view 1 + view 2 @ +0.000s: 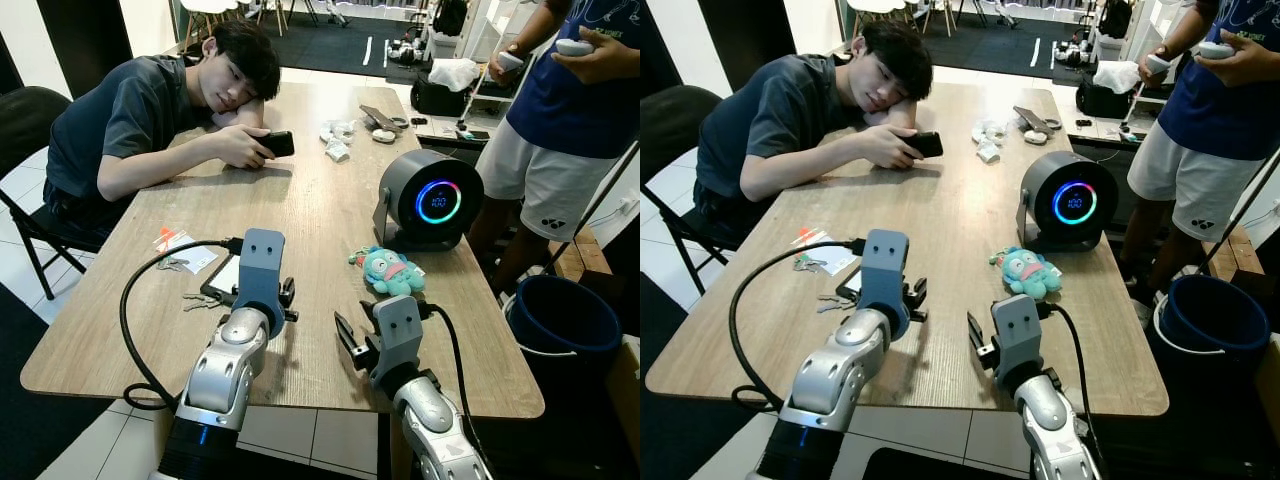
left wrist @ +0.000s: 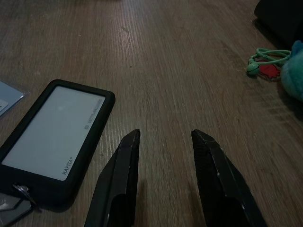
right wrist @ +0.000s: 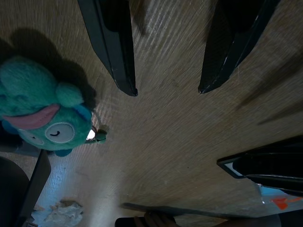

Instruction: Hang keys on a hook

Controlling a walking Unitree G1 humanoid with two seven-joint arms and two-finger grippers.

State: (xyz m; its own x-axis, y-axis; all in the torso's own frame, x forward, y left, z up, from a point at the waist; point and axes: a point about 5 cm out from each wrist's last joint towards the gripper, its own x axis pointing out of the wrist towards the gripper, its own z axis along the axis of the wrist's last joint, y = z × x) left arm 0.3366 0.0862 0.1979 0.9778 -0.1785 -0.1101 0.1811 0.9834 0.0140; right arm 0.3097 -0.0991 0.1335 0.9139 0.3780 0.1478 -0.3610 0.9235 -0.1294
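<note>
A person in a grey T-shirt (image 1: 120, 120) sits at the far left of the long wood-grain bench (image 1: 310, 220), head laid on one arm, a black phone (image 1: 277, 143) in hand. Nearer the robot, at the bench's left edge, lie a white card with an orange tag (image 1: 180, 247) and a small bunch of metal keys (image 1: 200, 300), just left of the left fingers. A flat black-framed device with a pale screen (image 2: 52, 137) lies touching that bunch and just beside the left finger (image 2: 120, 179). The left gripper (image 2: 165, 142) hovers low over bare wood, its fingers parted by a moderate gap and holding nothing.

To the right, the right gripper (image 3: 166, 90) also hangs over bare bench, fingers spread wide and empty. Just ahead of and beside the right fingers lies a teal plush toy keychain with a green ring (image 1: 392, 271). Beyond the plush stands a dark round speaker-like device with a glowing blue ring (image 1: 430, 200). At the far right a second person in a blue shirt and white shorts (image 1: 565, 110) stands holding white controllers, above a dark blue bucket (image 1: 562, 315) on the floor.
</note>
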